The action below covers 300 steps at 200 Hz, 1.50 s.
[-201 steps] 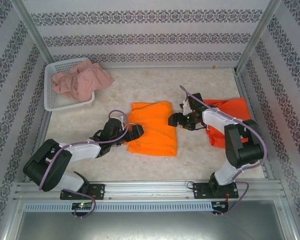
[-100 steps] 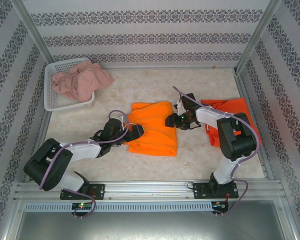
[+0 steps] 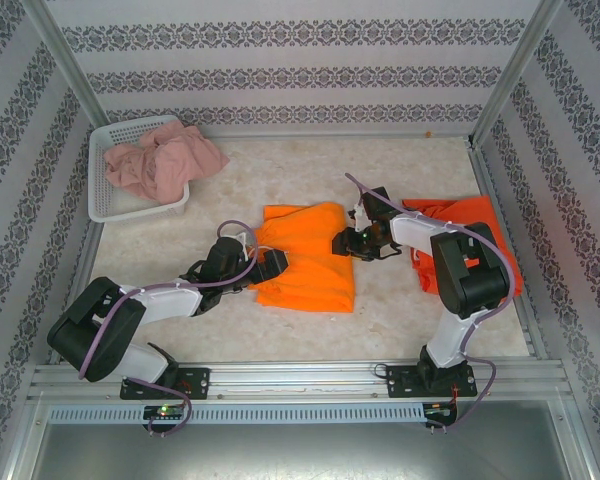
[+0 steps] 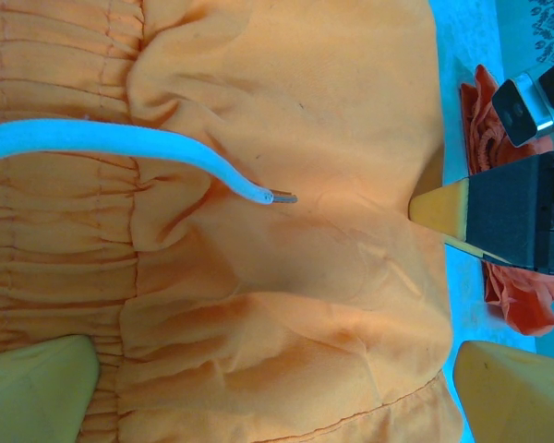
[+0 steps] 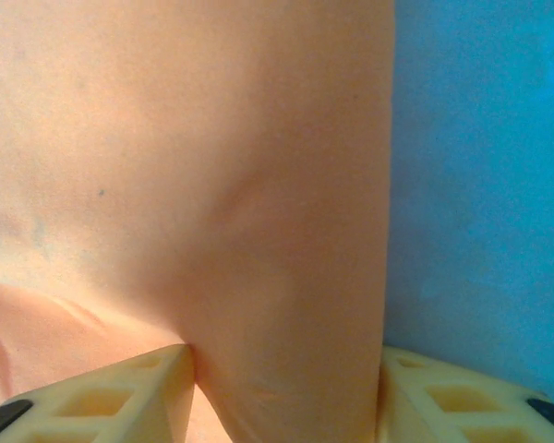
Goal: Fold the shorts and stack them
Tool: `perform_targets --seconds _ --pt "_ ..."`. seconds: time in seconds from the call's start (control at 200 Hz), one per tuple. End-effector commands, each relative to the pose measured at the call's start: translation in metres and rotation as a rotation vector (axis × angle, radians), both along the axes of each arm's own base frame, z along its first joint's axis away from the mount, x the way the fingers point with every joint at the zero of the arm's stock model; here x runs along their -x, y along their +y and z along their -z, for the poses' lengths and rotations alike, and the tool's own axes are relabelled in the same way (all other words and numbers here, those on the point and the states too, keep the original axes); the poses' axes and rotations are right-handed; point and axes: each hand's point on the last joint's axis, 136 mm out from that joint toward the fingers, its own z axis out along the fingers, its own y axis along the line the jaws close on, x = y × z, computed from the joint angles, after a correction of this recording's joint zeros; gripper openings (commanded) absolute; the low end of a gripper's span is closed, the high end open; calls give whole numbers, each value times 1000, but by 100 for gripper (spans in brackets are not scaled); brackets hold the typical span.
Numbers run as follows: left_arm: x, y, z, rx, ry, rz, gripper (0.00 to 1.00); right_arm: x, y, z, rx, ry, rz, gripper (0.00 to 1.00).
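The jaws of the left gripper stand wide apart. In the left wrist view the left gripper has one finger at each lower corner, with the yellow-orange shorts spread flat across the whole gap. The jaws of the right gripper stand on either side of that garment's right edge. In the right wrist view the right gripper has a raised fold of the yellow-orange shorts filling the space between its fingers and touching both. We cannot tell whether they have clamped it.

The table carries everything, and we take the yellow-orange shorts, lying folded near its middle, as our mark. The right arm rises from its base on the near right of them, bends high, and reaches leftward and down to their right edge. The left arm rises from its base on their near left and bends high, its wrist at their left edge, over the gathered waistband.

Just to the right of our mark, apart from it and partly under the right arm, lie the red-orange shorts. We also see the red-orange shorts past the far hem from the left wrist, behind the black body of the right gripper. Well away to the far left of our mark sits the white basket, with the pink shorts heaped in it and spilling over its right rim. Smallest of all is a white cord, which curves across the waistband gathers with its tip resting on the cloth.
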Motion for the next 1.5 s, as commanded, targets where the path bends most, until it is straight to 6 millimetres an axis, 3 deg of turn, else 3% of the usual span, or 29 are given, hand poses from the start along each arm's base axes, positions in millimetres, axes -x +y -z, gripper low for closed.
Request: perform_targets --seconds 0.0,0.13,0.23,0.405,0.579,0.799,1.009,1.494 --pt "16 11 31 -66 88 -9 100 0 7 8 -4 17 -1 46" --pt "16 12 30 -65 86 -14 100 1 12 12 -14 28 0 36" --pt "16 12 27 -59 83 -15 100 1 13 10 -8 24 0 21" --pt "14 9 10 -22 54 -22 100 -7 -6 -17 130 -76 24 0" --pt "12 13 -19 -9 -2 -37 100 -10 -23 -66 186 -224 67 0" --pt "14 20 -42 -21 -50 -51 100 -4 -40 -84 235 -236 10 0" --pt "17 24 -44 -16 -61 -61 100 -2 -82 -109 420 -210 -35 0" --pt "16 26 -46 5 -94 -49 100 -3 -156 -204 703 -207 -39 0"
